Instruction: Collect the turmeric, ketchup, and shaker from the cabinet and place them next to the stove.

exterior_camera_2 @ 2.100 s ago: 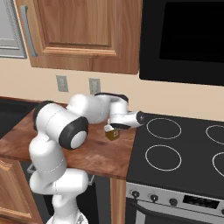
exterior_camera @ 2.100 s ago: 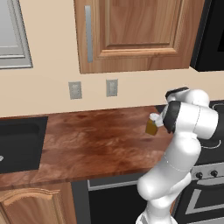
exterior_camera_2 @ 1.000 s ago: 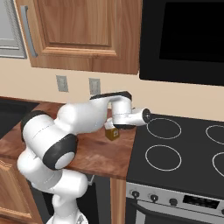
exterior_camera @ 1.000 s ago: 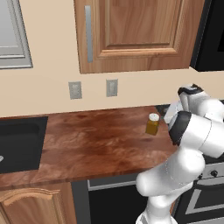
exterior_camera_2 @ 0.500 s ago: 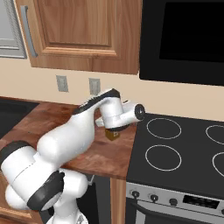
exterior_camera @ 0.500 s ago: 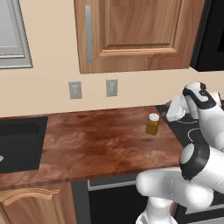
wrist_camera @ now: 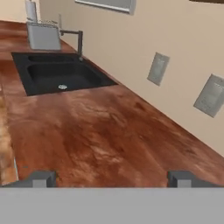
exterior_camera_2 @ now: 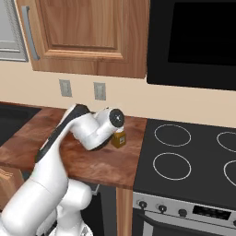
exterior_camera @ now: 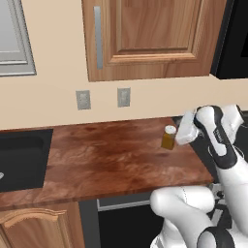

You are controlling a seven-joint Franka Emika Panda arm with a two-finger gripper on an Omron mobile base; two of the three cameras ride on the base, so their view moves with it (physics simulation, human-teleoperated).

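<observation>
Swung in close to the turmeric (exterior_camera: 169, 137) standing beside the stove (exterior_camera_2: 184, 156), gripper (wrist_camera: 111, 178) spread wide and empty; probably light, rigid, slick-sided, best pinched mid-body below the lid.

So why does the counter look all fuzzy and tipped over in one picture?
In the hand view the wooden counter is smeary up close and slanted, because that camera tilts with the hand; the sink runs diagonally too. In the left base view the counter sits level and sharper, with soft, even light and no glare.
</observation>
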